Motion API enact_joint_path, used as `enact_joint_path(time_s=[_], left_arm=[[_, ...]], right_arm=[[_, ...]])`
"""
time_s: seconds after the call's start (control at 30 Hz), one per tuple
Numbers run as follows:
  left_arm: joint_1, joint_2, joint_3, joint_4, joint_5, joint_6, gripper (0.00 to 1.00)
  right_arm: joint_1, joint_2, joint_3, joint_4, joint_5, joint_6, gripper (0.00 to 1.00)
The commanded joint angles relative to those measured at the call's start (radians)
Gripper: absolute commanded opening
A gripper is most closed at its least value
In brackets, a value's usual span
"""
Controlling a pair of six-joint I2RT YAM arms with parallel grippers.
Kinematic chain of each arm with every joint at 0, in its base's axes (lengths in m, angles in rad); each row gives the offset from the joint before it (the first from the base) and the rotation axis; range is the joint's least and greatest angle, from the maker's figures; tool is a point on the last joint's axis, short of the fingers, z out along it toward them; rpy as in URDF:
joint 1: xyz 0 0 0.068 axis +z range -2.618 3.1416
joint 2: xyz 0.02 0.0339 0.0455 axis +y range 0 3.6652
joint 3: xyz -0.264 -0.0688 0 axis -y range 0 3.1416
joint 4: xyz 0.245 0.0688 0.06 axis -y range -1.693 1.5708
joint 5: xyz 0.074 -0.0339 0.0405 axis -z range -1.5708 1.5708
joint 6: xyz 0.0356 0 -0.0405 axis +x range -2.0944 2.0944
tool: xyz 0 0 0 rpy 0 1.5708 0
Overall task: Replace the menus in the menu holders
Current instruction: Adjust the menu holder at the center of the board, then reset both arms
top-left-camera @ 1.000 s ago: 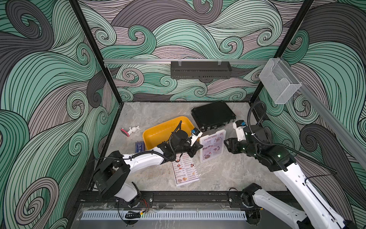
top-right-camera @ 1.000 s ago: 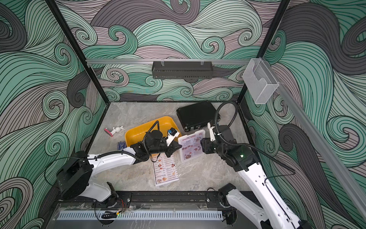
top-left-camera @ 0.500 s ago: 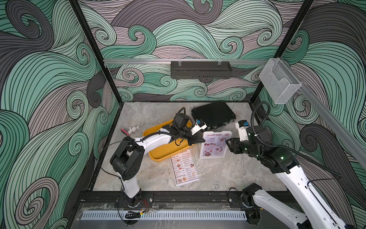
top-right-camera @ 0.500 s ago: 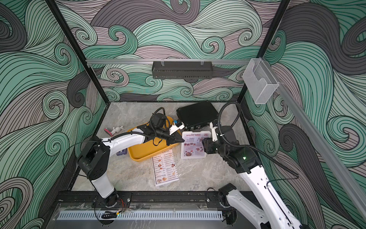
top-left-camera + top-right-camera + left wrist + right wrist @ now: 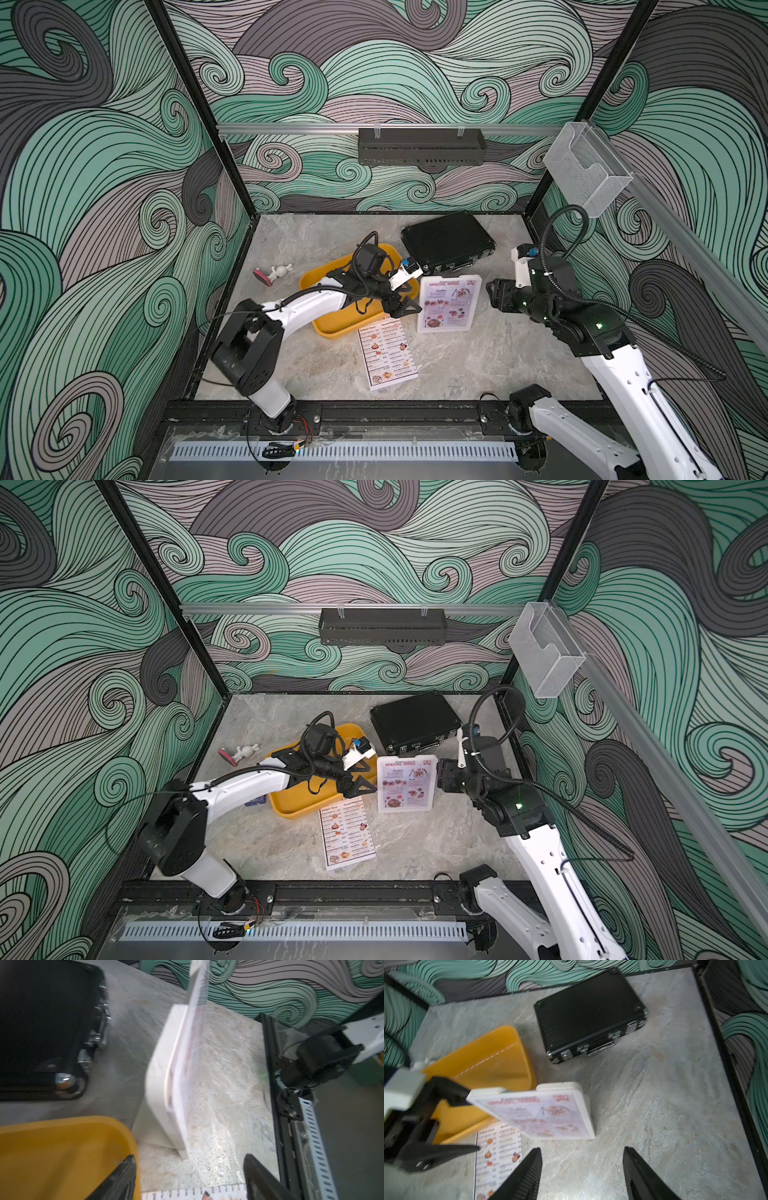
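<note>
The milky-white menu holder [image 5: 449,304] [image 5: 407,785] stands upright on the marble table, with the pinkish "SPECIAL MENU" sheet [image 5: 448,300] showing in its face. The white black-bordered menu [image 5: 386,353] [image 5: 347,833] lies flat in front of it. My left gripper [image 5: 415,298] [image 5: 372,777] hovers just left of the holder, open and empty, jaws wide in the left wrist view [image 5: 189,1167], where the holder [image 5: 162,1084] is edge-on. My right gripper [image 5: 492,294] [image 5: 581,1167] is open just right of the holder [image 5: 550,1113], clear of it.
A yellow tray [image 5: 332,324] sits under my left arm, left of the holder. A black case [image 5: 449,245] lies behind it. A small white toy figure [image 5: 276,272] is at the back left. A black rack [image 5: 419,145] and a clear box [image 5: 586,174] hang on the walls.
The holder went from tilted between both grippers to upright on the table. My left gripper opened and let go of it. My right gripper opened wider and drew back to the right.
</note>
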Motion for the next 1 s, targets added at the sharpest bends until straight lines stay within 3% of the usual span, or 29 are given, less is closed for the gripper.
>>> enact_joint_path(time_s=[0.0,0.03,0.1,0.13,0.17,0.3,0.47,0.57,0.63,0.7,0.77,0.83,0.97], left_arm=[[0.013,-0.23,-0.087,0.133,-0.555,-0.21,0.8],[0.016,-0.288,-0.125,0.119,-0.766,-0.275,0.81],[0.027,-0.387,-0.195,0.054,-1.079,-0.325,0.9],[0.038,-0.432,-0.241,0.035,-1.218,-0.343,0.97],[0.061,-0.466,-0.286,0.04,-1.298,-0.353,0.99],[0.225,-0.552,-0.455,0.034,-1.416,-0.399,0.99],[0.338,-0.554,-0.609,0.2,-1.418,-0.365,0.99],[0.408,-0.499,-0.674,0.377,-1.315,-0.351,0.98],[0.457,-0.437,-0.688,0.472,-1.221,-0.38,0.99],[0.482,-0.351,-0.685,0.589,-1.138,-0.347,0.99],[0.497,-0.276,-0.678,0.702,-1.069,-0.297,0.99],[0.515,-0.208,-0.66,0.781,-1.012,-0.241,0.99],[0.573,-0.04,-0.681,0.983,-0.935,-0.224,0.99]], right_arm=[[-0.126,0.054,-0.076,0.168,0.128,0.064,0.71],[-0.156,0.065,-0.141,0.283,0.143,0.066,0.73],[-0.188,0.08,-0.295,0.532,0.228,0.045,0.86],[-0.2,0.092,-0.37,0.683,0.268,0.011,0.86],[-0.212,0.106,-0.435,0.803,0.271,-0.037,0.86],[-0.251,0.23,-0.625,1.134,0.222,-0.191,0.88],[-0.296,0.402,-0.737,1.452,0.039,-0.233,0.91],[-0.298,0.502,-0.752,1.682,-0.055,-0.286,0.92],[-0.307,0.588,-0.721,1.692,-0.109,-0.293,0.9],[-0.306,0.689,-0.776,1.917,-0.173,-0.313,0.9],[-0.316,0.63,-0.763,1.786,-0.151,-0.297,0.95],[-0.313,0.673,-0.781,1.897,-0.142,-0.298,0.99],[-0.3,0.652,-0.758,1.82,-0.128,-0.31,0.99]])
